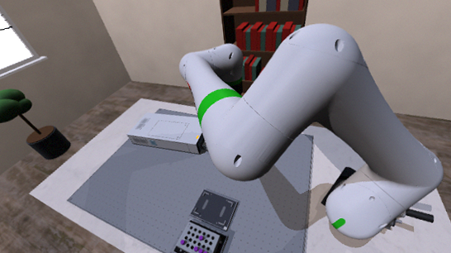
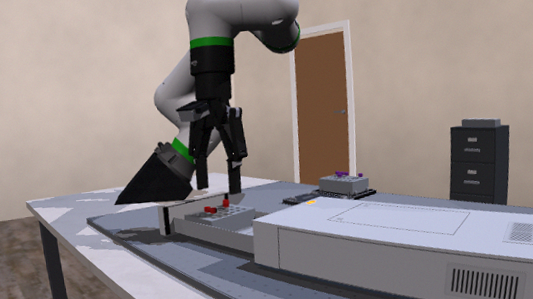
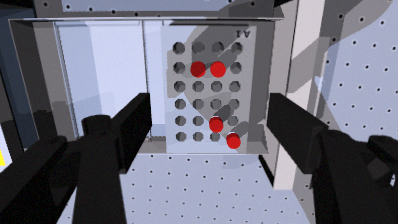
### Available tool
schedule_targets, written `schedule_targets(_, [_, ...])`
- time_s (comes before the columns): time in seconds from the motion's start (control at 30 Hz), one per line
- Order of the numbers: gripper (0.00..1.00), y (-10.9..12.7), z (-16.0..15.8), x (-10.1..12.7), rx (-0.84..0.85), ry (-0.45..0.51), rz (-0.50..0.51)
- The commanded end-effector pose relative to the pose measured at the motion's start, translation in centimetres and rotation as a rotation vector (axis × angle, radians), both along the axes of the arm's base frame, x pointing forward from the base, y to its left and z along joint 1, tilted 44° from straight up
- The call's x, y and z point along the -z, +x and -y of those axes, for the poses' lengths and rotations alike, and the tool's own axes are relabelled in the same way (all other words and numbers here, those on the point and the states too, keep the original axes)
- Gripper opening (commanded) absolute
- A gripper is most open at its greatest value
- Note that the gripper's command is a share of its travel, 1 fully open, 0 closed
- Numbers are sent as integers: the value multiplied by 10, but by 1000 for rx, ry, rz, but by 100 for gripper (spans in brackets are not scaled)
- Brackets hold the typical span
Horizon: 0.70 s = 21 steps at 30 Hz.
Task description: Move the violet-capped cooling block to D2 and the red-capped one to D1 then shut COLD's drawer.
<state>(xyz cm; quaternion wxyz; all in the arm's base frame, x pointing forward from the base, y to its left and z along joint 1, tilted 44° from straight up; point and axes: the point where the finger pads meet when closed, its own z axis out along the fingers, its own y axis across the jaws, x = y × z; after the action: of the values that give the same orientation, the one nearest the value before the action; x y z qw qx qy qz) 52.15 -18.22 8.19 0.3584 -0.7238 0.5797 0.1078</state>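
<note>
The cooler COLD [image 1: 164,130] [image 2: 397,235] has its lamp [image 1: 197,137] [image 2: 311,202] lit amber. Its drawer [image 2: 216,233] [image 3: 110,60] stands open. The block with red caps [image 2: 221,220] [image 3: 189,95] lies in the drawer near the front panel; four red-capped tubes stand in its bores. The drawer's other compartment is empty. The block with violet caps [image 1: 197,231] [image 2: 341,184] sits on D2, looking flat, with several tubes in it. D1 [image 1: 214,211] [image 2: 302,196] is empty. My gripper [image 2: 220,189] [image 3: 209,109] is open and empty, above the red-capped block, its fingers on either side in the wrist view.
The drawer's front panel [image 2: 192,204] [image 3: 292,90] stands upright beside the block, below the right finger in the wrist view. The arm hides the drawer in the top view. The arm's black base [image 2: 154,179] stands on the table behind the drawer.
</note>
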Motion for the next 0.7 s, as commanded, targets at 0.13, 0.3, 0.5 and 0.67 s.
schedule_targets(0.13, [66,2,-4,4,1,-1,1])
schedule_targets(0.3, [66,3,-7,8,1,-1,1])
schedule_targets(0.5, [66,5,-12,14,1,-1,1])
schedule_targets(0.67, [66,7,-17,19,1,-1,1])
